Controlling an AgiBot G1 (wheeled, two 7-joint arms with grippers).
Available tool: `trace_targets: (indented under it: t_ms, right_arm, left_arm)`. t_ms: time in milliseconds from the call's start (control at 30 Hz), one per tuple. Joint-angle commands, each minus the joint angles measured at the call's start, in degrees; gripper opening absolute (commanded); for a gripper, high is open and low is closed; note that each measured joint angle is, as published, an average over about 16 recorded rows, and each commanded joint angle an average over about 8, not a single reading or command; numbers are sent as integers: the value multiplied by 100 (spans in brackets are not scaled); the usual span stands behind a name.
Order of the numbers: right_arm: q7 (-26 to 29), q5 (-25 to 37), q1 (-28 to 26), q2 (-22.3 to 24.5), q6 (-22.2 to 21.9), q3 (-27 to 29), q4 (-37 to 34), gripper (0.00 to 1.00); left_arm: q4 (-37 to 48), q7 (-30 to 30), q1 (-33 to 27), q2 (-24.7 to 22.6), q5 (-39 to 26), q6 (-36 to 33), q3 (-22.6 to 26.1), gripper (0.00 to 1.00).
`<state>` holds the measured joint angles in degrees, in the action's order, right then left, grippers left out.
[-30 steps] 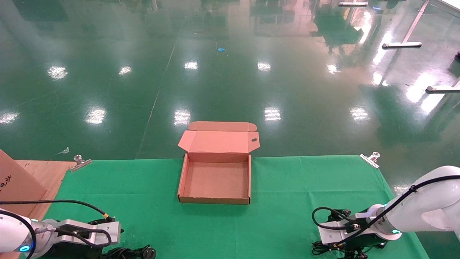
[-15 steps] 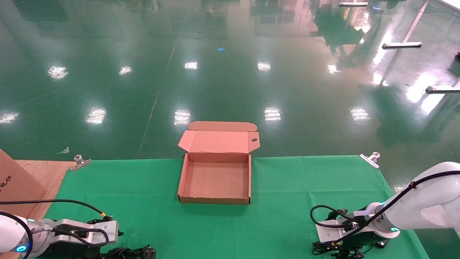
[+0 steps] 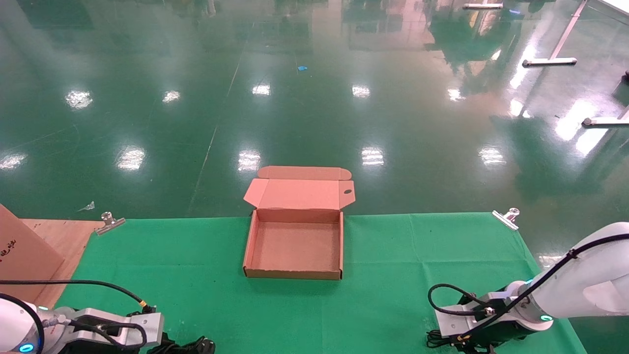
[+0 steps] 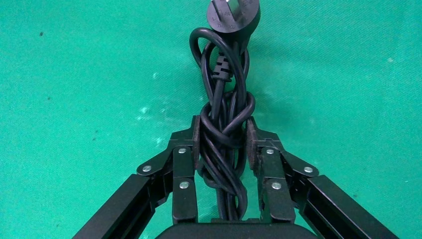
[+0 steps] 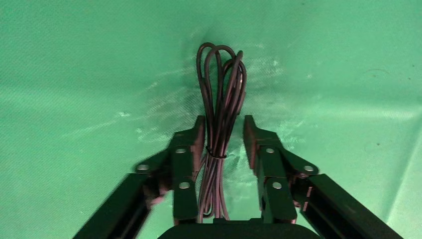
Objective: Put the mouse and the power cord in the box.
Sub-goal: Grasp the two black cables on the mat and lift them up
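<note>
The box (image 3: 294,271) lies open and empty at mid-table, its lid folded back. At the near left edge my left gripper (image 4: 224,139) is shut on the power cord (image 4: 222,107), both pads pressed against the knotted bundle on the cloth. The plug (image 4: 234,15) (image 3: 204,345) points away from the wrist and peeks out beside the left arm. Over at the near right edge my right gripper (image 5: 223,137) stands open around a thin tied cable bundle (image 5: 220,94), which lies against one finger with a gap to the other. The mouse body is hidden.
Green cloth (image 3: 393,255) covers the table, held by metal clips at the far corners (image 3: 109,221) (image 3: 507,217). A brown cardboard sheet (image 3: 19,250) leans at the left edge. Beyond the table lies glossy green floor.
Both arms have shifted only slightly at the table's near edge. One finger of the right gripper is blurred in motion.
</note>
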<state>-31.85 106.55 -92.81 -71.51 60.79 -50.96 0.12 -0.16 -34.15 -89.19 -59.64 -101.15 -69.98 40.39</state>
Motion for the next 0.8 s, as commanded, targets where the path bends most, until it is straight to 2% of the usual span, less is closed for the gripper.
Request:
trace_targets:
  t_ms: [33,367,800]
  right_arm:
    - [-2,-13,7,17,4,9,-9,0]
    - [-27,-107,-124,102,124,75,17,0]
    - [-83,-481,-1050,104,866,333,234,0]
  left_arm:
    - [-1,-21,11,-7,-15,-52,11,0]
    - [-35,-32,-143,3,-23,-172,16,0]
    - [-228,-13,-979,-12,97,-446,-70,0]
